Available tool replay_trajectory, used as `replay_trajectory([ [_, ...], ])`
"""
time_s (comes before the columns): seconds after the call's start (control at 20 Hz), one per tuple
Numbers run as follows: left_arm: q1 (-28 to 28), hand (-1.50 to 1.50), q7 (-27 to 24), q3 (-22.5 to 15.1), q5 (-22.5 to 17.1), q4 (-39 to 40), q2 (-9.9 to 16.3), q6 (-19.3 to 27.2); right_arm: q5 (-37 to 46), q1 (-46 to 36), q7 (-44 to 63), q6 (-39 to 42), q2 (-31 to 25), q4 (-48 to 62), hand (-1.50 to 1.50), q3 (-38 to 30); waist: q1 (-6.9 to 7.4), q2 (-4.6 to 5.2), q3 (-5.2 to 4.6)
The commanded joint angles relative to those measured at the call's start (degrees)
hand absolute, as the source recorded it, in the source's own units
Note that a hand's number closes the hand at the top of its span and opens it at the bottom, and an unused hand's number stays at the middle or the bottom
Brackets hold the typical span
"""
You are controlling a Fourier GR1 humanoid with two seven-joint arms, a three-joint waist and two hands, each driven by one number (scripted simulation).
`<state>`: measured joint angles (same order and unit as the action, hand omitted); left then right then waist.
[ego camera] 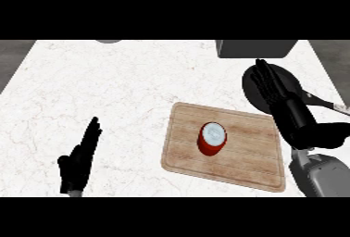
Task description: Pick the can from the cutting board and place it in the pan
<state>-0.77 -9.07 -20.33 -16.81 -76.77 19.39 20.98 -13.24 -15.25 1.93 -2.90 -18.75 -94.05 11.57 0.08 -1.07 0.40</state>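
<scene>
Nearest the viewpoint: right forearm, grey, coming in at the lower right, ending in the right hand [273, 90], fingers straight and relaxed, holding nothing. It hangs over the near rim of the pan [249, 95], so it's past the target, not on it.

Can [212, 138] stands upright on the cutting board [239, 166], red body, pale lid up, long axis vertical. From the right hand it lies back toward the robot and off to the hand's left, clearly apart, nothing touching it. Pan sits just beyond the board's far right corner, handle running out to the right.

Left hand [78, 159] rests open on the desk [103, 83], fingers pointing away, well to the left of the board. Can is well off to its right with the board edge between them.

Right hand is the nearer one, and it's on the pan side, so I'd judge it takes the pick. The move needs it to draw back and left, drop beside the can and close around the upright wall. Pick not yet started.
</scene>
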Motion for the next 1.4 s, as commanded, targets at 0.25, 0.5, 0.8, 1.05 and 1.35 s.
replay_trajectory([
  [0.25, 14.4, 0.00, 7.2, 9.4, 0.2, -6.8, 7.7, -0.9, 0.4, 3.6, -5.1, 5.8, 3.9, 11.2, 1.50, 3.2, 0.18, 1.27, -0.30],
  [0.5, 11.0, 0.00, 7.9, 10.0, -1.8, -6.9, 8.2, -2.1, 20.7, 15.0, -13.7, -18.2, 1.7, 3.2, -1.50, 1.4, -2.82, 0.27, -0.43],
  [0.8, 12.4, 0.00, 8.2, 9.1, -0.3, -5.4, 5.1, -0.7, 27.7, 29.6, -3.9, -18.1, -8.7, -18.9, -1.50, 2.0, -2.60, 0.62, -0.53],
  [1.05, 10.9, 0.00, 8.4, 10.3, -1.1, -7.4, 7.6, -3.3, 28.9, 26.2, 13.4, -5.8, -22.5, -28.1, -1.50, -2.4, -1.05, 0.64, -0.66],
  [1.35, 13.9, 0.00, 11.3, 9.9, -0.7, -7.6, 6.3, -3.3, 22.6, 16.5, 39.1, 4.8, -28.0, -40.8, -1.50, -5.8, 0.18, 1.01, -0.60],
])
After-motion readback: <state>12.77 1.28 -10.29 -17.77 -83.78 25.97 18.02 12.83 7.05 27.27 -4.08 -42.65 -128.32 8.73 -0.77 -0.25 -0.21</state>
